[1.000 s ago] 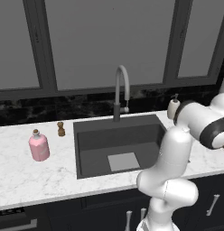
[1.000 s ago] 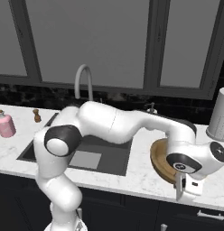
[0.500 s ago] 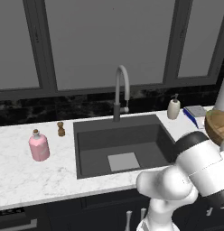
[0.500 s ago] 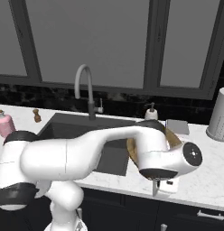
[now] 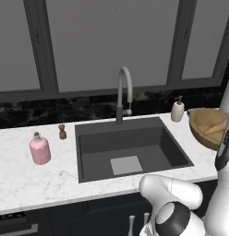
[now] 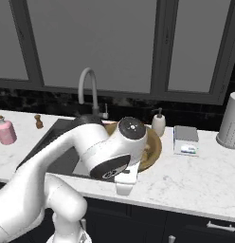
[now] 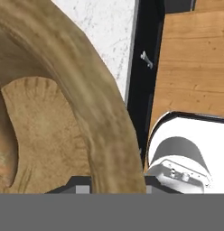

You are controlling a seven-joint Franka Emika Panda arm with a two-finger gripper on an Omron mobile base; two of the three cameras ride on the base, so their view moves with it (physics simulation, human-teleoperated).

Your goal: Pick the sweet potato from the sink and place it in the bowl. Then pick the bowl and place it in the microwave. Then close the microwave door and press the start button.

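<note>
Here the hand (image 7: pixel 114 187) clamps the bowl (image 7: pixel 64 113) rim, lifted.

Your two base views look forward and down over the bench (image 5: pixel 24 184) from behind, left and right, sharing the sink (image 5: pixel 130 147). Your hand view sits very close on the bowl (image 7: pixel 100 117) rim.

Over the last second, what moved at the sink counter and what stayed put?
The arm swung over the counter with the bowl, its rim gripped between the closed jaws throughout; the bowl now appears lifted and tilted in the left base view. The sink, faucet, pink bottle and soap dispenser stayed in place.
</note>
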